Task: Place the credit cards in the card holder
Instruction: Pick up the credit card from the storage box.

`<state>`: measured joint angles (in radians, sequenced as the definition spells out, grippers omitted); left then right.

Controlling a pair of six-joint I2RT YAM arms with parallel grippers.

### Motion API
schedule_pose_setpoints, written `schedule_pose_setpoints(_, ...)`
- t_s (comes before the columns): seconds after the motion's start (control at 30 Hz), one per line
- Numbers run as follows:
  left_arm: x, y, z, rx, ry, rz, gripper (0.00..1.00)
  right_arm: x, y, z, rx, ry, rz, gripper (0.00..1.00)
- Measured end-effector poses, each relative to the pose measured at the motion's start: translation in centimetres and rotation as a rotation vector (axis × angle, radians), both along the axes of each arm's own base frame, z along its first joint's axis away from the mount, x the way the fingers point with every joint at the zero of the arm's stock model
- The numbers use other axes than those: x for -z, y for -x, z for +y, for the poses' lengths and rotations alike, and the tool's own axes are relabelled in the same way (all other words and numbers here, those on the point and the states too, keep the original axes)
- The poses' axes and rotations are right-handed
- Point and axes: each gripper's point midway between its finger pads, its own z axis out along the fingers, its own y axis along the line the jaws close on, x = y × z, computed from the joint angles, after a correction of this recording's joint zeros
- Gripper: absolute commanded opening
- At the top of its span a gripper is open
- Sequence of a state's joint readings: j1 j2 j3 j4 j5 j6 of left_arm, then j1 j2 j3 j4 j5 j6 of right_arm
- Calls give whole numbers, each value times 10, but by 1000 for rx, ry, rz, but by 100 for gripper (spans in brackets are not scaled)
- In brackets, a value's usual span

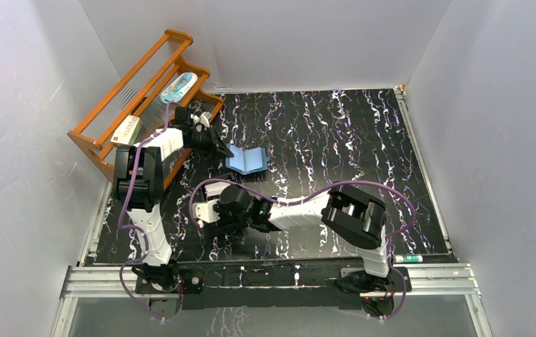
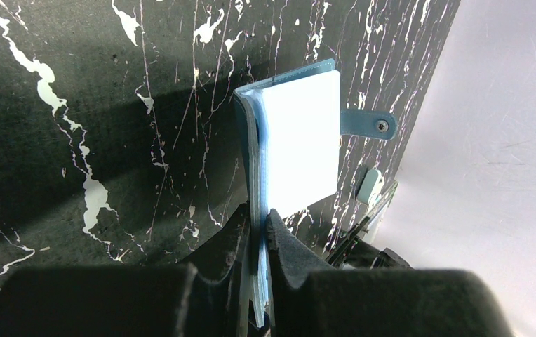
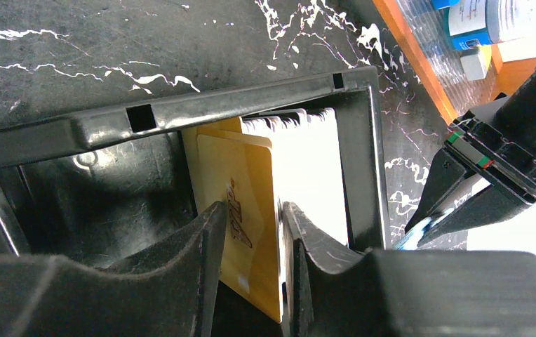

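1. Seen from above, with 12 o'clock at the far wall, the card holder [image 1: 246, 160] is held open above the tabletop [image 1: 349, 140], just toward 11 o'clock of its middle.
2. My left fingers [image 2: 257, 217] are closed on the card holder's near edge, one on each side of the teal cover and its pale pockets.
3. In my left wrist view the card holder runs off toward 12 o'clock, and its snap tab [image 2: 367, 124] sticks out at 3 o'clock.
4. The credit cards [image 3: 307, 161] stand on edge in a black box [image 3: 216, 109] at about 8 o'clock on the tabletop, whitish ones packed against the box's right wall.
5. An orange-tan card [image 3: 240, 175] leans in front of the whitish ones.
6. My right fingers [image 3: 251, 207] reach into the box and stand apart, one on each side of the orange-tan card. I cannot tell whether either one touches it.
7. A wooden rack [image 1: 178, 35] stands at 10 o'clock, against the left wall.
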<state>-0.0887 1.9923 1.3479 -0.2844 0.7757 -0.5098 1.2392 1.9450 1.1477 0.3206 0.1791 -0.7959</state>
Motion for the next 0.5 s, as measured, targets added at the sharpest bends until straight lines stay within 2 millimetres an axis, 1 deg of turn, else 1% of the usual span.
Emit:
schedule_pose_setpoints(0.17, 0, 0, 0, 1, 2, 0, 8, 0, 0, 0, -1, 0, 3, 42)
schedule_pose_setpoints(0.5, 0, 0, 0, 2, 3, 0, 9, 0, 3, 0, -13, 6, 10, 44)
